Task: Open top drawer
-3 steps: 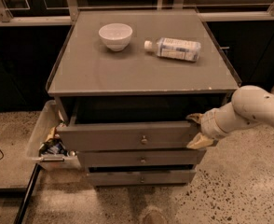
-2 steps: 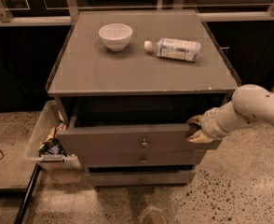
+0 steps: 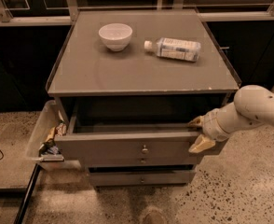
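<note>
The top drawer (image 3: 127, 146) is a wide grey drawer with a small round metal knob (image 3: 145, 149) at the centre of its flat front. It stands pulled partway out of the grey cabinet (image 3: 141, 73), and its dark boxy inside shows. My gripper (image 3: 197, 133) is at the right end of the drawer's front panel. One tan finger (image 3: 195, 122) is behind the panel's top edge and the other is in front of it, but the gripper is open and doesn't clamp the panel. The white arm reaches in from the right.
Two lower drawer fronts (image 3: 141, 176) sit shut below. A white bowl (image 3: 115, 35) and a lying plastic bottle (image 3: 176, 48) are on the cabinet top. A clear bin (image 3: 46, 136) with clutter hangs at the cabinet's left side. Speckled floor lies in front.
The top drawer has slid further out toward the camera, and my gripper has opened fully at the panel's right end.
</note>
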Robot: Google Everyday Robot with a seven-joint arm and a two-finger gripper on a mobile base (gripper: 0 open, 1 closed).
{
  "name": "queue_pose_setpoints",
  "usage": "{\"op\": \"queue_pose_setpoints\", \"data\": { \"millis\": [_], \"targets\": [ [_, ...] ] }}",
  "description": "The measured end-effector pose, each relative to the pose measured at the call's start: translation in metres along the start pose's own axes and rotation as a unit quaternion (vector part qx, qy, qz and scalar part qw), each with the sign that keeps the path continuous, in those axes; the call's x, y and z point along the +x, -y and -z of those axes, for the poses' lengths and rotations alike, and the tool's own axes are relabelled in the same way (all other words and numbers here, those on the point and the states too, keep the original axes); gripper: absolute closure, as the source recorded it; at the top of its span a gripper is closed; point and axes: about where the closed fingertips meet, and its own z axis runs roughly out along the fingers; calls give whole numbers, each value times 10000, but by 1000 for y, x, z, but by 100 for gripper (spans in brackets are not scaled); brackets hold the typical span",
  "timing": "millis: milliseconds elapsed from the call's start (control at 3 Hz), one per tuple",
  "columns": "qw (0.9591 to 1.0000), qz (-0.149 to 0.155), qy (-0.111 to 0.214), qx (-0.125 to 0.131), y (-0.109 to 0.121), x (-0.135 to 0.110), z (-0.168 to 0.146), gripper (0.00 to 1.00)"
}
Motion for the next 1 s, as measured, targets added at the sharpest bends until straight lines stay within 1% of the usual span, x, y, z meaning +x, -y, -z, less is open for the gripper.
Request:
{"op": "queue_pose_setpoints", "data": {
  "millis": [333,667,1000],
  "targets": [
    [10000,-29,14,-44,2,0,-3,0],
    [9994,-93,243,-208,-17,6,-2,19],
    [9988,-162,396,-239,-38,11,5,42]
  ]
}}
